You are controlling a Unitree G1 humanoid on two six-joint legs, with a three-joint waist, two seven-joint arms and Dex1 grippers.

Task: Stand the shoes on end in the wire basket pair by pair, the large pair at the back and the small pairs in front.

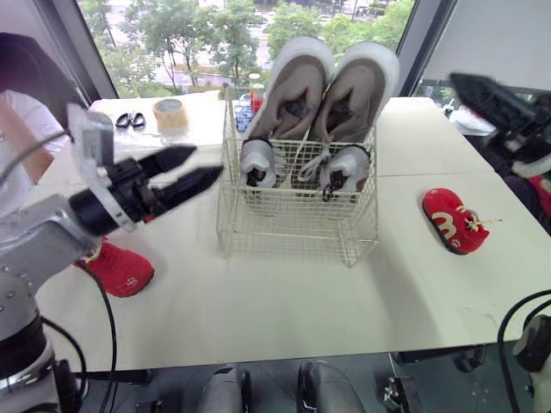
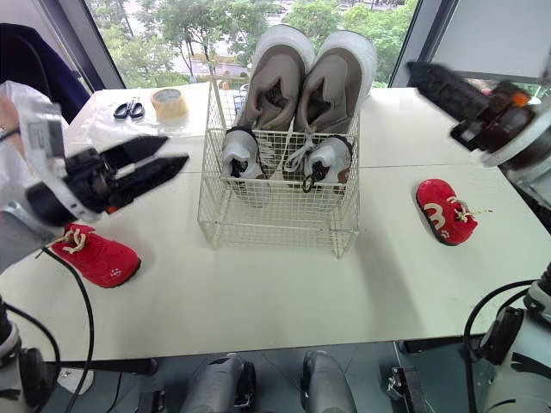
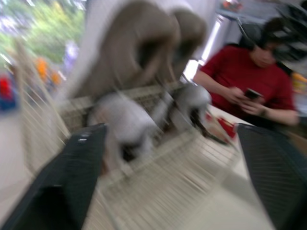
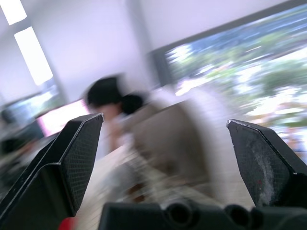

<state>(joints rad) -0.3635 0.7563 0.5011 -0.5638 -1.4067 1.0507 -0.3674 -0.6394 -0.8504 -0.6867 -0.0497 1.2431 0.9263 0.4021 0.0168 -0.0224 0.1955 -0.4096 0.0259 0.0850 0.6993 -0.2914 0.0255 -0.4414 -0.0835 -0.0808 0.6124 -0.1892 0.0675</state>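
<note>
The white wire basket [image 1: 293,225] stands mid-table. Two large beige shoes [image 1: 297,86] stand on end at its back. Two small grey-and-white shoes [image 1: 258,162] stand in front of them. One small red shoe [image 1: 454,221] lies on the table to the basket's right. Another red shoe [image 1: 116,268] lies to the left, beneath my left arm. My left gripper [image 1: 207,165] hangs open and empty just left of the basket, pointing at it. My right gripper [image 4: 168,143] is raised high at the right, open and empty, well above the right red shoe.
Scissors [image 1: 130,120] and a roll of tape [image 1: 170,112] lie at the table's far left corner. A person in a red shirt [image 3: 249,81] sits beyond the table holding a phone. Another person's white sleeve [image 1: 17,129] is at the left edge.
</note>
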